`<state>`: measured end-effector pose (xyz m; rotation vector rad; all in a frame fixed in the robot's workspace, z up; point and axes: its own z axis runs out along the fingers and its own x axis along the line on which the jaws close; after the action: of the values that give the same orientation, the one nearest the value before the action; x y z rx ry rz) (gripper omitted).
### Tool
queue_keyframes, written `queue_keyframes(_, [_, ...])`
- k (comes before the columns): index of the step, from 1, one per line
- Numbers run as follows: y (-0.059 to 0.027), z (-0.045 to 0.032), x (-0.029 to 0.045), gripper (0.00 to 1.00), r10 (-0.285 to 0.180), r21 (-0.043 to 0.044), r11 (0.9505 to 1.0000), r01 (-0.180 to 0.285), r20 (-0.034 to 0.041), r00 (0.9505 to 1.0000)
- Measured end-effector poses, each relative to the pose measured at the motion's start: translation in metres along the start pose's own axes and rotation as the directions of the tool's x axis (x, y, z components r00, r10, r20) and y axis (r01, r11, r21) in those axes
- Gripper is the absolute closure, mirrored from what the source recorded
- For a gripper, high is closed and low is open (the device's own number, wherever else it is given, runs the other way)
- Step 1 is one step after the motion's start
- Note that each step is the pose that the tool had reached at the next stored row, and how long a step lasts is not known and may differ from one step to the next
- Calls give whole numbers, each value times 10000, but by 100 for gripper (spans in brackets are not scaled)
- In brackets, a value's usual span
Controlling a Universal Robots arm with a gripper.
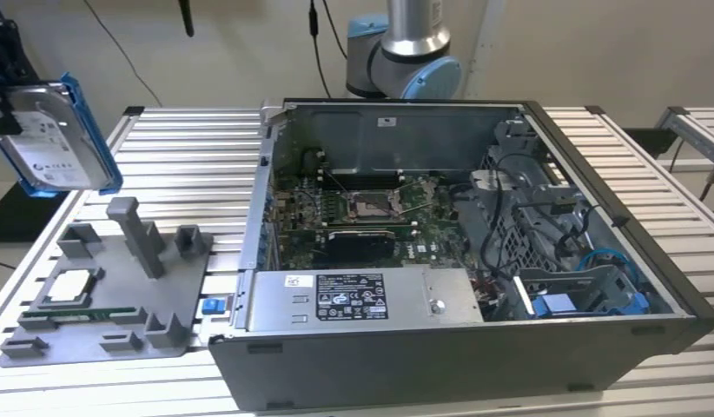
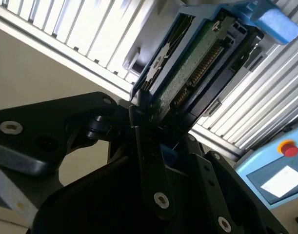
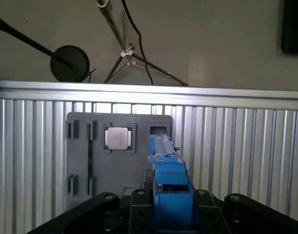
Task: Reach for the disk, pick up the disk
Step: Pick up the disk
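At the exterior view's far left, the hand [image 1: 7,104] is clamped on the disk [image 1: 58,139], which hangs just below it, label outward, raised off the counter [image 1: 183,156]. Lower than the hand lies a grey fixture tray [image 1: 114,323] bearing a CPU chip [image 1: 69,287]. Well apart from the hand, toward the exterior view's right, stands an open computer case [image 1: 426,373].

Disk [image 1: 56,135] above fixture plate [image 1: 111,294]; computer case [image 1: 450,373] at exterior view's right.
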<state>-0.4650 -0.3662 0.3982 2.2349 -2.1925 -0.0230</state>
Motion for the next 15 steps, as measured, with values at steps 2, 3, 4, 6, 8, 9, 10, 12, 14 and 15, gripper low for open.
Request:
queue_keyframes(2, [1,-42,0,100,0,1,10000,0,0,10000])
queue_keyframes(3, [1,-60,0,100,0,1,10000,0,0,10000])
queue_keyframes(4, [2,-78,0,100,0,1,10000,0,0,10000])
queue_keyframes(6, [2,-126,0,100,0,2,10000,0,1,10000])
queue_keyframes(8, [3,-181,-1,100,0,1,10000,0,1,10000])
queue_keyframes(9, [4,-209,-1,100,1,0,10000,-1,0,10000])
queue_keyframes(10, [4,-234,-1,100,0,2,10000,0,1,10000])
queue_keyframes(12, [5,-278,-1,100,0,1,10000,0,0,10000])
queue_keyframes(14, [6,-320,-1,100,0,0,10000,0,0,10000])
queue_keyframes(15, [6,-353,-1,100,0,1,10000,0,1,10000])
